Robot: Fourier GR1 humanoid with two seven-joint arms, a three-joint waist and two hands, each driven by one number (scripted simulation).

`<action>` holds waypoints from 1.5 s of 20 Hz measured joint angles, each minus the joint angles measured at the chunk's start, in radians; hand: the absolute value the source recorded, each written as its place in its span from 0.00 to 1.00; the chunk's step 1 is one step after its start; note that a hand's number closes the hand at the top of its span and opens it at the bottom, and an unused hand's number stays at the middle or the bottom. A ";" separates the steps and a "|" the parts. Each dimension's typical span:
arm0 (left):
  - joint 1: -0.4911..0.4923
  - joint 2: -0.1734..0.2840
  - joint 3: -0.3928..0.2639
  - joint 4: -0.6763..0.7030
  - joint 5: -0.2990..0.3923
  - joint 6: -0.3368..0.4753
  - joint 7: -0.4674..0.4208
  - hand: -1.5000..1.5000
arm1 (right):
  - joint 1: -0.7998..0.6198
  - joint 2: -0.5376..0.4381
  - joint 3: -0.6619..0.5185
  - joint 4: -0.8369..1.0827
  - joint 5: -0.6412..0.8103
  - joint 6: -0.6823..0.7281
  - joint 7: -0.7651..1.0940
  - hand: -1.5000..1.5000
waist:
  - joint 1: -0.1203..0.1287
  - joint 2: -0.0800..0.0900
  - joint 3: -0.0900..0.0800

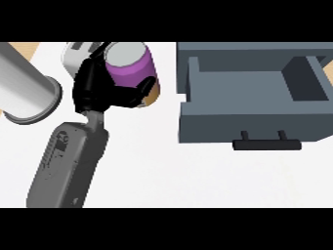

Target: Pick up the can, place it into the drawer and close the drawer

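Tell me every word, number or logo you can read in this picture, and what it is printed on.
No text can be read anywhere.
Forearm: faint marks along its side, too blurred to read.
Can, held by a hand: purple and tan bands, no legible label.
Drawer: plain grey, no markings.

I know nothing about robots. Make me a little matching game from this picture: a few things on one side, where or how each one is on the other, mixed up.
Things:
1. can
2. drawer
3. drawer handle
4. hand

States:
A. black bar at the front
B. pulled open, nothing inside
C. curled round the can
D. purple, held left of the drawer

Pairs: 1-D, 2-B, 3-A, 4-C
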 measured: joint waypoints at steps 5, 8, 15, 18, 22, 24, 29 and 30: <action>-0.115 -0.001 -0.035 0.046 -0.004 0.078 0.035 1.00 | 0.008 0.013 0.023 0.000 0.018 -0.001 -0.012 0.00 | -0.004 0.001 0.000; -0.178 0.001 -0.033 0.081 -0.002 0.094 0.053 1.00 | -0.004 0.006 0.016 0.004 0.011 -0.005 -0.006 0.00 | -0.004 0.001 0.000; -0.367 -0.001 -0.072 0.228 0.028 0.198 0.063 1.00 | -0.027 0.000 0.017 -0.007 0.002 -0.015 0.031 0.00 | -0.012 0.003 0.000; -0.446 -0.001 -0.102 0.301 0.059 0.251 0.050 1.00 | -0.028 0.003 0.016 0.008 -0.001 -0.002 0.022 0.00 | -0.017 0.004 0.000; -0.531 -0.001 -0.130 0.402 0.112 0.286 0.006 1.00 | -0.049 0.005 0.031 0.024 0.034 -0.006 0.006 0.00 | -0.020 0.005 0.000; -0.570 -0.001 -0.122 0.468 0.135 0.276 -0.024 1.00 | -0.047 0.008 0.039 0.004 0.033 -0.017 0.017 0.00 | -0.023 0.007 0.000; -0.660 -0.001 -0.139 0.586 0.201 0.286 -0.059 1.00 | -0.042 0.012 0.030 -0.016 0.016 -0.015 0.030 0.00 | -0.029 0.007 0.000; -0.676 -0.001 -0.159 0.596 0.221 0.302 -0.060 1.00 | -0.045 0.014 0.034 -0.020 0.021 -0.016 0.034 0.00 | -0.030 0.007 0.000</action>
